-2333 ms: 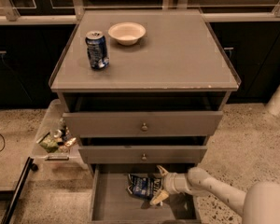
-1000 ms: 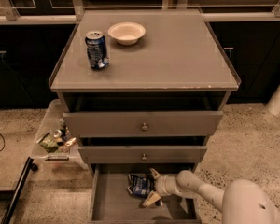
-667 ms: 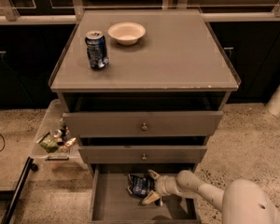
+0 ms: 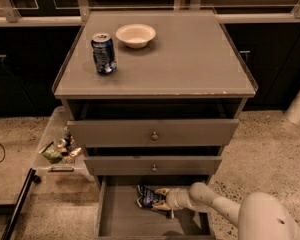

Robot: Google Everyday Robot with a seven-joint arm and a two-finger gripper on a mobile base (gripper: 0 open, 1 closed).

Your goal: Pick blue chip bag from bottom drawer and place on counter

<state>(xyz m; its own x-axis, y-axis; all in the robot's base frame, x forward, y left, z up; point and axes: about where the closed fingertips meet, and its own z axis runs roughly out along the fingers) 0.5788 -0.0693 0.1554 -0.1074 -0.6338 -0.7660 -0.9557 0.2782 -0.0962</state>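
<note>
Speckled floor [image 4: 270, 139], counter [image 4: 190, 59] up top w/ soda can [image 4: 104, 53] & bowl [image 4: 135, 35], bottom drawer [image 4: 120, 219] pulled out at lower centre, blue chip bag [image 4: 146, 197] on its floor nr the back, gripper [image 4: 162, 199] at bag's rt edge, partly open & closing

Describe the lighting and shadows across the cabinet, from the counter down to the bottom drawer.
Camera view: the counter is evenly lit, with a soft shadow by the soda can; the bottom drawer is dimmer, its rear shaded under the drawer above; the blue chip bag shows pale glints beside the gripper, which sits inside that drawer at the bag's right.
</note>
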